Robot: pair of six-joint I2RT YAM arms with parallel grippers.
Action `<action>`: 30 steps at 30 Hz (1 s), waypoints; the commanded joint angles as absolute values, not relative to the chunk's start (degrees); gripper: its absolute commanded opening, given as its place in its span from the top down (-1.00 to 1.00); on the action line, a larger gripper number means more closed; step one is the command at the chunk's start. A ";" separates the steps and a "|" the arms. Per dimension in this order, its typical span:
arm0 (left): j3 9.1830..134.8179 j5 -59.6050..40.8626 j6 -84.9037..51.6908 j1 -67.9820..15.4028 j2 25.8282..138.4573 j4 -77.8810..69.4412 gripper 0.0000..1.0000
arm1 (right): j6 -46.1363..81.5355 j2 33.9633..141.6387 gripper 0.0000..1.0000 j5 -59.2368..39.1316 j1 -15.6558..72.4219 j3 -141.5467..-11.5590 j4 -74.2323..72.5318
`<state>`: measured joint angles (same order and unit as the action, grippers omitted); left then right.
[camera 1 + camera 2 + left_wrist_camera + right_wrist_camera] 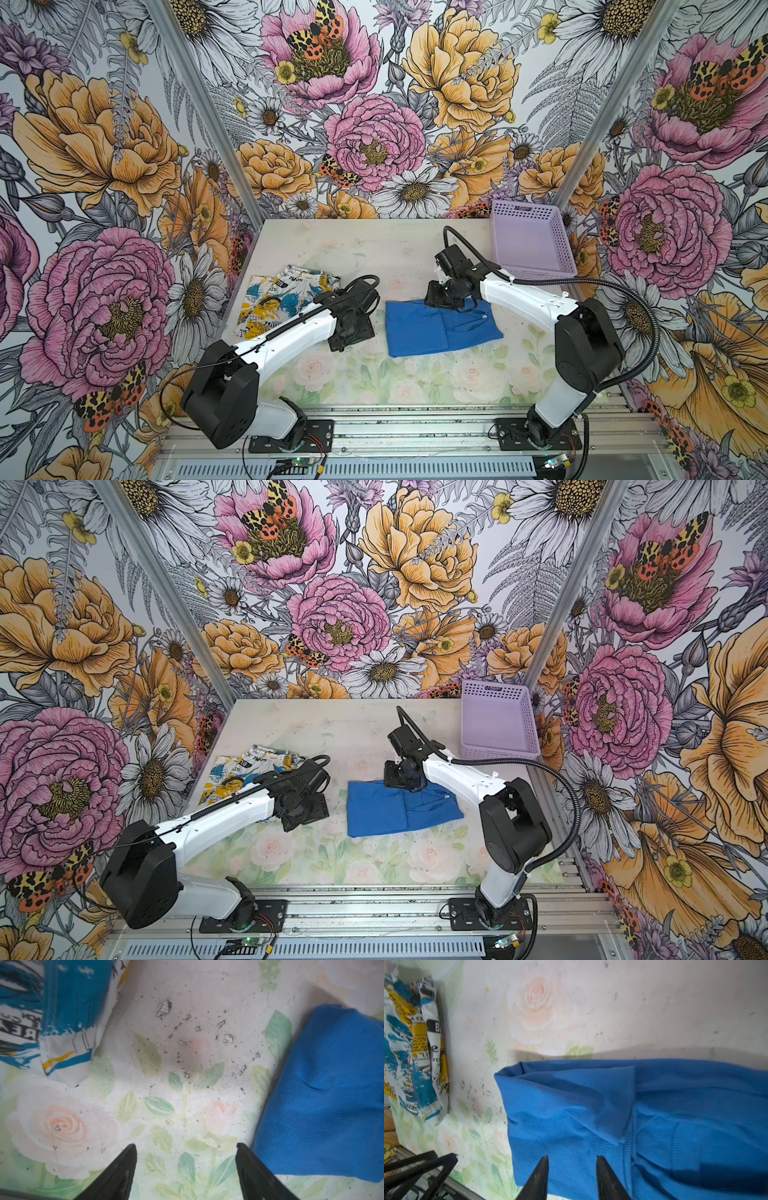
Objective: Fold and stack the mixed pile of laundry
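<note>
Our table (pixel 353 249) is a scuffed, speckled rose print, boxed in by loud floral wallpaper (pixel 374 124), with a lavender basket (pixel 536 272) in the far right corner. The printed garment (pixel 274 299) lies on the left and the blue T-shirt (pixel 432 332) is folded mid-table, with a gap between them. The left gripper (pixel 186 1145) is spread wide over the bare table there, holding nothing. The right gripper (pixel 572 1157) is over the blue T-shirt with a narrower gap and nothing pinched. Its tips don't touch the cloth.

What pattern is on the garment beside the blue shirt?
Printed garment: white, black newsprint text, yellow and blue splashes; right wrist view.
</note>
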<state>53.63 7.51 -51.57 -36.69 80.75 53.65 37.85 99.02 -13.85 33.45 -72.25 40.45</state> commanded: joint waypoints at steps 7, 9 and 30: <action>54.71 5.21 -50.89 -37.96 82.65 49.37 -0.55 | 37.27 104.22 0.22 -11.86 31.86 -74.55 39.23; 54.76 4.92 -50.89 -38.39 83.51 48.72 -0.55 | 36.90 105.14 0.23 -11.12 30.70 -75.15 38.68; 56.33 0.07 -48.18 -38.78 92.33 36.24 -0.67 | 36.90 90.17 0.18 -16.47 27.60 -59.24 42.19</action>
<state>56.38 2.48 -49.39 -39.64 91.83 41.71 36.23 92.20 -14.20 27.40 -62.39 41.10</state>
